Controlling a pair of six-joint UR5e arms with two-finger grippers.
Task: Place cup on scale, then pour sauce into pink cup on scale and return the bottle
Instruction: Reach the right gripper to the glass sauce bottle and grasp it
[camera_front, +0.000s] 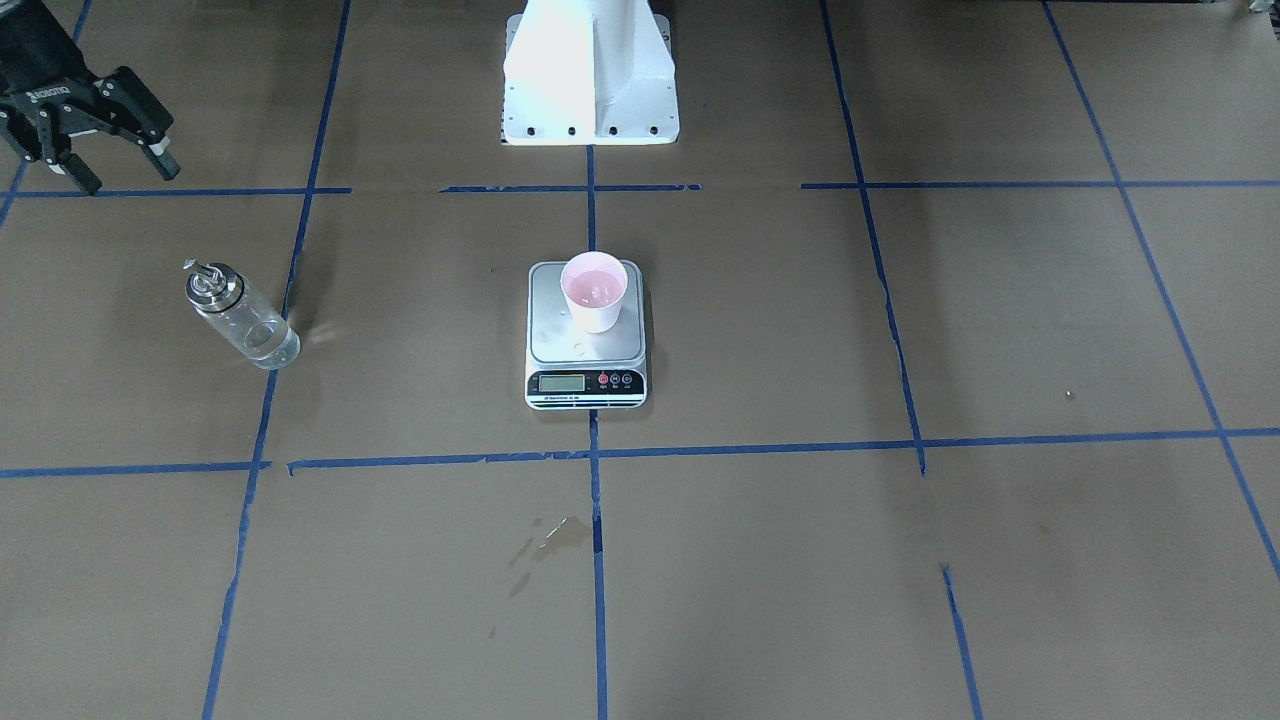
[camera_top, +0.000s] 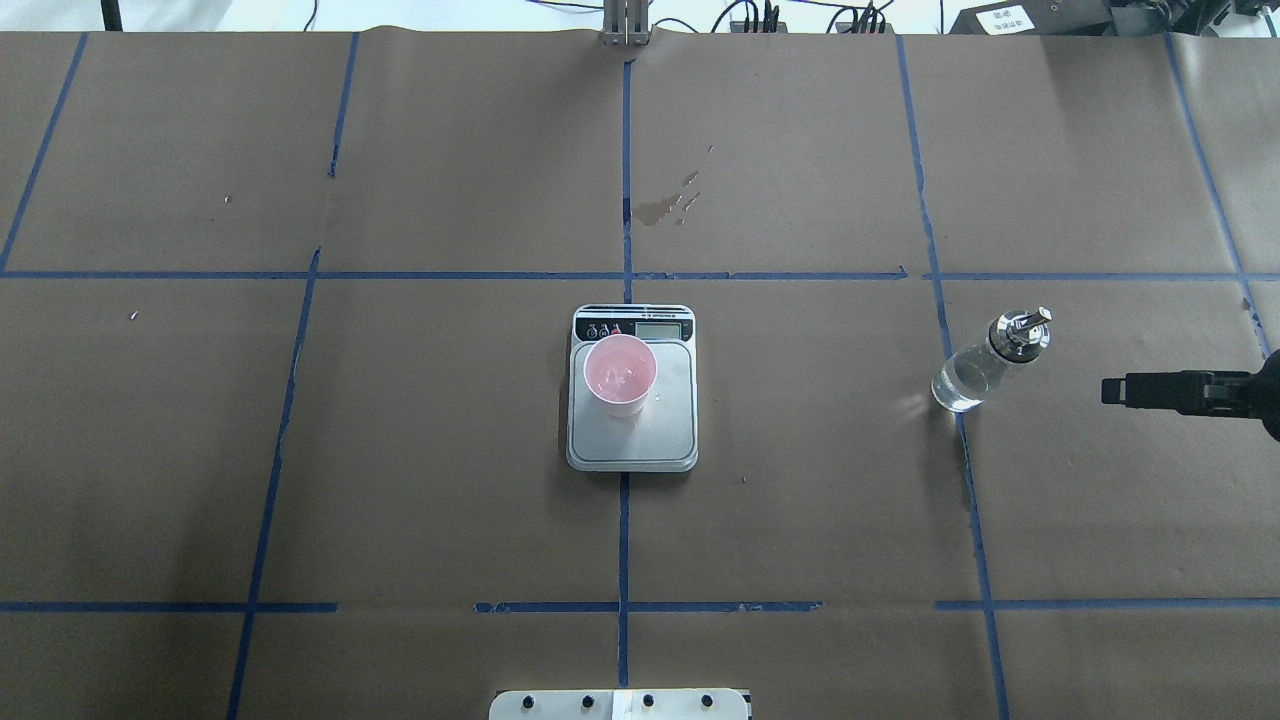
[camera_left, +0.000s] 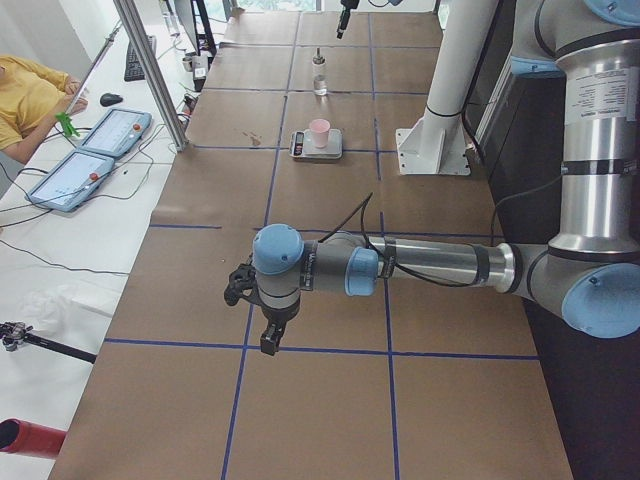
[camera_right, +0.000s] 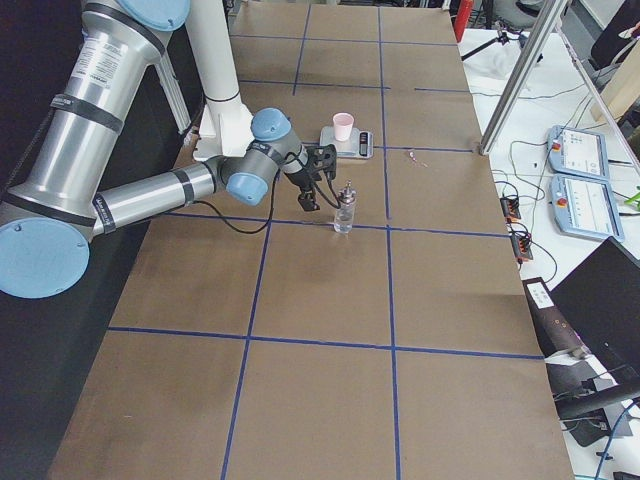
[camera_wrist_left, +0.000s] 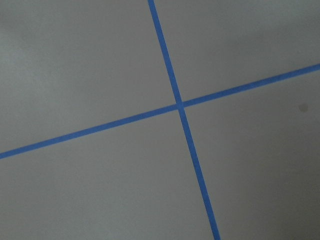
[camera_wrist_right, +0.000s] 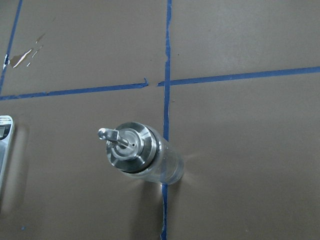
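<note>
Beneath the scale (camera_top: 632, 445), counter (camera_top: 450, 450): brown paper cover, gridded with blue tape (camera_top: 625, 540); damp patch (camera_top: 660, 208) beyond the scale's display end.
Left tool (camera_left: 255, 318): far from the scale, hanging over bare paper near a tape crossing; wide open.
Right tool (camera_front: 130, 178): well apart from the scale, on the far side of the bottle (camera_top: 985, 365); fingers spread, empty.
Scale: flat on a tape line, display end away from the robot base (camera_top: 620, 705).
Bottle: upright on a tape line, well apart from the scale on its right-arm side, ungripped.
Cup (camera_top: 620, 372): upright about mid-platform on the scale, pink inside.
Sauce (camera_top: 955, 388): clear, low in the bottle, away from the scale.
</note>
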